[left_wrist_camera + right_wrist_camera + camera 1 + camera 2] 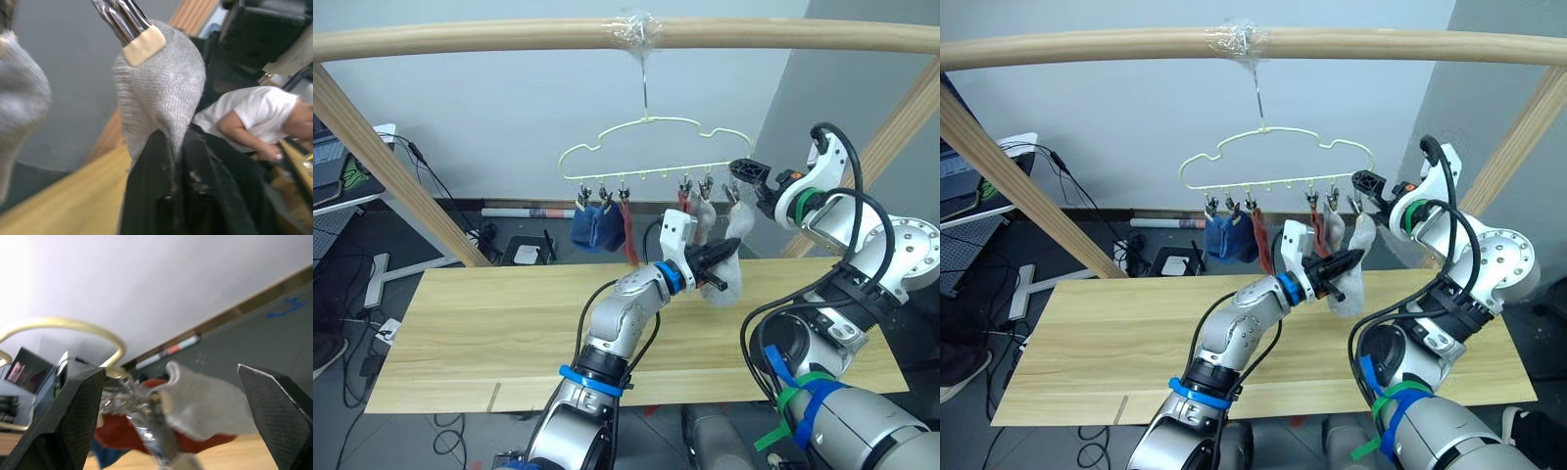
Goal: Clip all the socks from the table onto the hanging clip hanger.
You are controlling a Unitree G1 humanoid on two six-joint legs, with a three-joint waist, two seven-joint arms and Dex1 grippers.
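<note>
The left gripper (715,258) pinches the middle of a light grey knit sock (729,262) hanging from the end clip of the pale yellow wire clip hanger (646,147) above the light wooden plank table (489,323), its fingertips partly buried in fabric, while the right gripper (171,396) is spread wide beside that clip

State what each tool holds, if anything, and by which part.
Left tool: shut on the middle of the clipped light grey knit sock. Right tool: open, holding nothing.
</note>
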